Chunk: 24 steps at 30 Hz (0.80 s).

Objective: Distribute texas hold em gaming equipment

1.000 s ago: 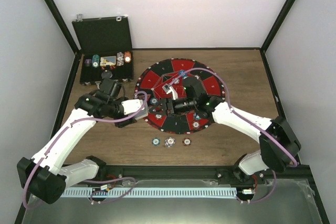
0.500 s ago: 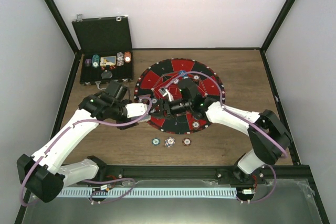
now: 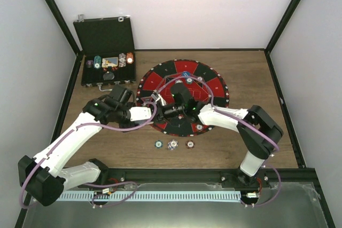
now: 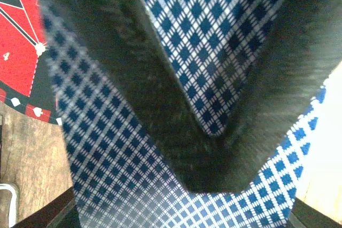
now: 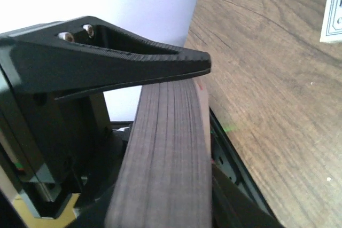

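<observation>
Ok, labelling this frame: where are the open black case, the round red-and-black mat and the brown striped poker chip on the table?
Open black case (image 3: 104, 36): top view, raised lid.
Round red-and-black mat (image 3: 184, 68): top view, far red wedge.
Brown striped poker chip (image 3: 189, 143): top view, its centre.

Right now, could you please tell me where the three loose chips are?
In the top view, the chips lie in a row on the bare table, just off the near edge of the mat, about midway across.
</observation>
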### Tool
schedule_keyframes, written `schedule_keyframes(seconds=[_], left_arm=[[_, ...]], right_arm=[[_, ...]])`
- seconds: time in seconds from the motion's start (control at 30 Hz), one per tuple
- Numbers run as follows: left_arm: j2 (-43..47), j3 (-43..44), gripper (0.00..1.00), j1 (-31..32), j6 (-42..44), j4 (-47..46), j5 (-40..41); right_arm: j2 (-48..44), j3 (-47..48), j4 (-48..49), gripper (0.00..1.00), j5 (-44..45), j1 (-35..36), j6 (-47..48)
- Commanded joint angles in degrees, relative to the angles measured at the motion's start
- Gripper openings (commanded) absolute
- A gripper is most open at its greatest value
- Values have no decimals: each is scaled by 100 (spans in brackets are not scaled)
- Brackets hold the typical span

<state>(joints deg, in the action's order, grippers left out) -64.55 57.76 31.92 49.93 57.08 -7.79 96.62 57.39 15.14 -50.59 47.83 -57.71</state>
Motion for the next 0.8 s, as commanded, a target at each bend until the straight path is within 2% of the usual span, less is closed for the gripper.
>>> schedule_keyframes(seconds=[0.0, 0.03, 0.1, 0.13, 0.3, 0.57, 0.77], left_arm=[[58, -105, 34, 33, 8, -333, 76], [80, -111, 67, 29, -35, -360, 43], [200, -116, 94, 31, -193, -472, -87], [294, -113, 100, 25, -266, -535, -213], [685, -141, 100, 25, -409, -731, -1008], [624, -215, 100, 16, -18, -520, -1460], [603, -293, 92, 16, 75, -697, -1442]], right_arm=[[-60, 88, 441, 22, -48, 33, -294], [-104, 58, 434, 16, -37, 26, -301], [-193, -32, 465, 6, -12, 14, -330], [-229, -87, 517, 3, -21, 15, -367], [-351, -381, 1012, 1, -174, 15, -663], [-461, -468, 1090, 1, -197, 15, -737], [-381, -322, 1045, 1, -208, 69, -780]])
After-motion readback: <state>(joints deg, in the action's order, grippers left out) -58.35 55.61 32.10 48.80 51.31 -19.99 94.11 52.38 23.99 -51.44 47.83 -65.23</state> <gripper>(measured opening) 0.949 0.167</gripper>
